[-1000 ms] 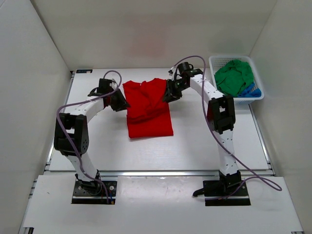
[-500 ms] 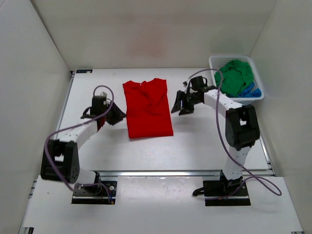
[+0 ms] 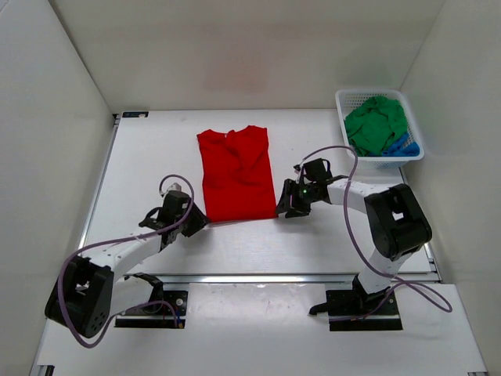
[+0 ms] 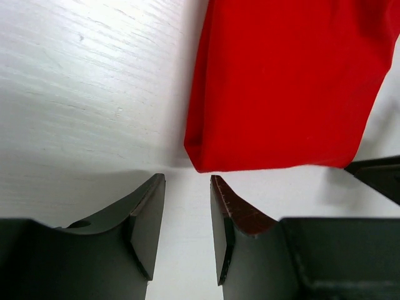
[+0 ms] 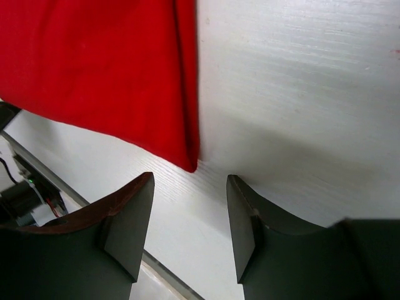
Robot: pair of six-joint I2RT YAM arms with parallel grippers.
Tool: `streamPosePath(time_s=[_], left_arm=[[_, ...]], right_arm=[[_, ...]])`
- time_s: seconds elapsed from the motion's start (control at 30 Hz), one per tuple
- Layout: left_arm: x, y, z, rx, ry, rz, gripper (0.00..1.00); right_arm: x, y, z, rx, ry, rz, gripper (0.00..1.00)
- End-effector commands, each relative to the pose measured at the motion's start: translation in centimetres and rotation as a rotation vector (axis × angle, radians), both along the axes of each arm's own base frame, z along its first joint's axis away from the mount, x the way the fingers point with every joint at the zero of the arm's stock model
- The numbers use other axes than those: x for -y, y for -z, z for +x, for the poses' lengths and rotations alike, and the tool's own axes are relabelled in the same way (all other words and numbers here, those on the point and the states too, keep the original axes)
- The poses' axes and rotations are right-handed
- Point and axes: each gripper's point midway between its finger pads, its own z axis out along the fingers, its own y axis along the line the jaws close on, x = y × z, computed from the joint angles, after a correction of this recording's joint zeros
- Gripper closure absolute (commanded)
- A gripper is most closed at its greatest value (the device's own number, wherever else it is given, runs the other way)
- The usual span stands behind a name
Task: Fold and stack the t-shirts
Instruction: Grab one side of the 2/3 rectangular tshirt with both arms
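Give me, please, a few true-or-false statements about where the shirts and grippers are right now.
1. The red shirt lies on the table, outside the basket. True.
2. The left gripper is shut on the red shirt. False: it is open and holds nothing, just short of the shirt's near left corner.
3. The green shirt is in the basket. True.
4. The right gripper hangs over the basket. False: it is open at the red shirt's near right corner.
5. The blue shirt is stacked on the red shirt. False: it is in the basket beside the green shirt.
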Motion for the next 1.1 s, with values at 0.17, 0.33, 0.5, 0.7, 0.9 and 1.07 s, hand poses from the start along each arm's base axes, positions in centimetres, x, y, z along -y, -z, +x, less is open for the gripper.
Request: streamPosePath(time_s=[0.17, 0.33, 0.5, 0.7, 0.9, 1.07], left_arm=[[0.9, -0.7, 2.0, 0.077, -0.14, -0.068, 0.54], [2.9, -0.7, 3.5, 0.082, -0.135, -0.103, 0.59], [4.5, 0.8, 2.7, 0.004, -0.053, -0.076, 1.0], [1.0, 2.7, -2.9, -0.088, -0.015, -0.027, 1.0], [-0.9, 2.5, -7.8, -0.141, 0.069, 0.005, 1.0], [0.1, 2.6, -11.8, -0.193, 0.125, -0.067, 1.0]], right_arm=[[-1.8, 0.7, 0.6, 0.044, 0.102, 0.031, 0.52], [-2.2, 1.7, 0.6, 0.016, 0.139, 0.005, 0.63], [-1.6, 2.4, -0.1, -0.015, 0.133, -0.012, 1.0], [0.3, 2.8, -5.1, -0.053, 0.039, -0.061, 1.0], [0.9, 2.3, -12.1, -0.09, -0.078, -0.079, 1.0], [0.3, 1.2, -17.5, -0.113, -0.144, -0.033, 1.0]])
